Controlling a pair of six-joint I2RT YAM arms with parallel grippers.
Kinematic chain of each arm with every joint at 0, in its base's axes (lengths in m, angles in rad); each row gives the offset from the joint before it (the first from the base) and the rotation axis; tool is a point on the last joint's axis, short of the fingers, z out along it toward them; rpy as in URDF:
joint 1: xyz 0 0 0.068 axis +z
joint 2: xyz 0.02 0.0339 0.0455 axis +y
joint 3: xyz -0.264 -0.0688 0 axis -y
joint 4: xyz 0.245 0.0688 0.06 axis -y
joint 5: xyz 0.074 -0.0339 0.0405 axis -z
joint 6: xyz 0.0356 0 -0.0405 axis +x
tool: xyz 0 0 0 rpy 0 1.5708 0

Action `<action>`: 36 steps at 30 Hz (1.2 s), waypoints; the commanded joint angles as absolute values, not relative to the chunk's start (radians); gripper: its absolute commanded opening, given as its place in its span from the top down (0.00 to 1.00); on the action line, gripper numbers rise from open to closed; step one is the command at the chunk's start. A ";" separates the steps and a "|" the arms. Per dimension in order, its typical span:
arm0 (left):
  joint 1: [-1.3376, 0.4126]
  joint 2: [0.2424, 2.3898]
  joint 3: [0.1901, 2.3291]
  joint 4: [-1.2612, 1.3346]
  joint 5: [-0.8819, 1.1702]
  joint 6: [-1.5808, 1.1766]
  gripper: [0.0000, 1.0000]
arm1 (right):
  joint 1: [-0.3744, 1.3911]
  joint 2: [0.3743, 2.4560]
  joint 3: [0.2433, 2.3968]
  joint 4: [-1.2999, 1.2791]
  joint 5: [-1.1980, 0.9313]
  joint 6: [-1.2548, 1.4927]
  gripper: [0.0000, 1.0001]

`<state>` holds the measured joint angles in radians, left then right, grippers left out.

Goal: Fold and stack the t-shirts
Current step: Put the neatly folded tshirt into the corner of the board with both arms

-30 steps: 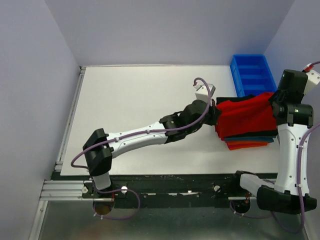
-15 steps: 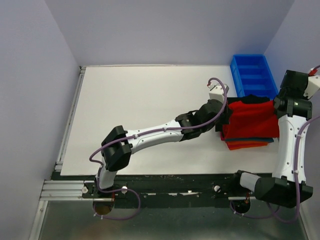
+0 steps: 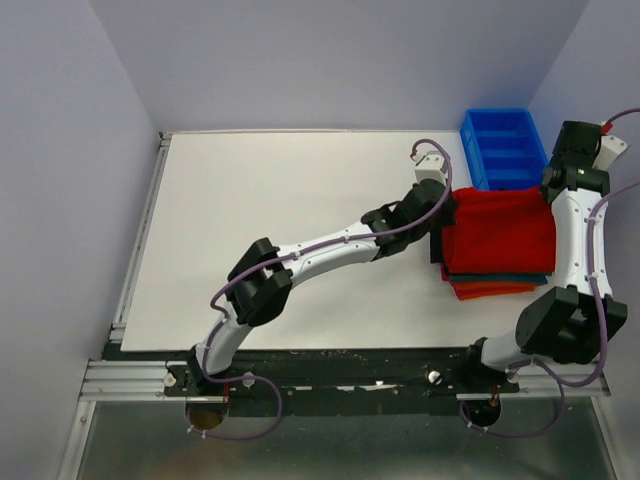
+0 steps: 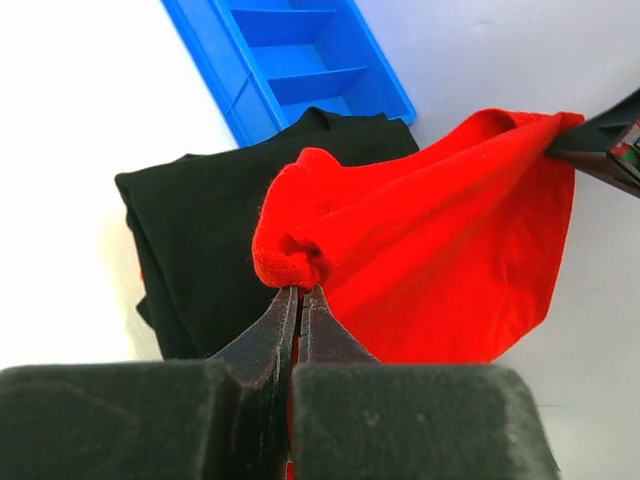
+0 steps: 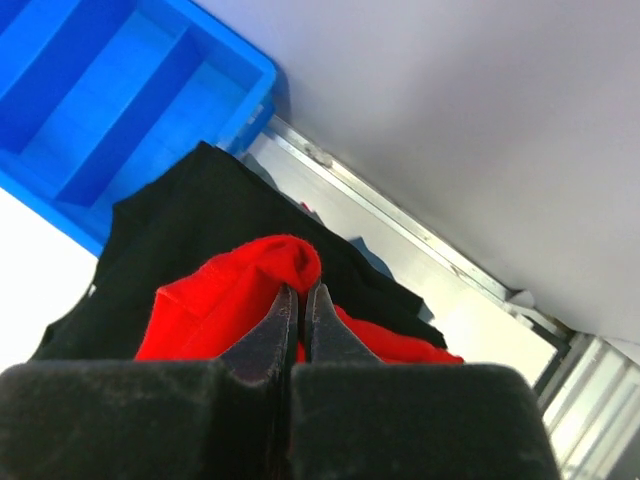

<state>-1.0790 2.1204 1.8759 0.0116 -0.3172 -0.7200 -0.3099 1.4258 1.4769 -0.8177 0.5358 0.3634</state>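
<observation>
A bright red t-shirt is stretched over a stack of folded shirts at the table's right side: black, blue and orange. My left gripper is shut on the red shirt's left corner. My right gripper is shut on its right far corner, over the black shirt. In the top view the left gripper is at the shirt's far left corner and the right gripper at its far right corner.
A blue plastic bin with compartments stands just behind the stack; it also shows in the left wrist view and the right wrist view. A metal rail and the wall run along the table's right edge.
Both grippers have carried the red shirt toward the back and spread it flatter over the stack. The left arm stretched further right, the right wrist moved toward the bin.
</observation>
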 commanded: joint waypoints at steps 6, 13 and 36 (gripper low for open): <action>-1.006 2.327 2.072 0.002 -0.253 -0.776 1.00 | -0.325 1.683 1.603 -0.690 0.480 0.341 0.99; -0.965 2.388 2.141 -0.069 -0.255 -0.805 0.40 | -0.324 1.761 1.631 -0.698 0.414 0.365 0.36; -1.086 2.249 1.961 0.029 -0.023 -0.637 1.00 | -0.324 1.318 1.239 -0.873 0.577 0.626 0.99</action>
<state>-1.0374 2.3207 2.0357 -0.0238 -0.1005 -0.6559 -0.3183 1.2858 1.2324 -0.7376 0.4843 0.5110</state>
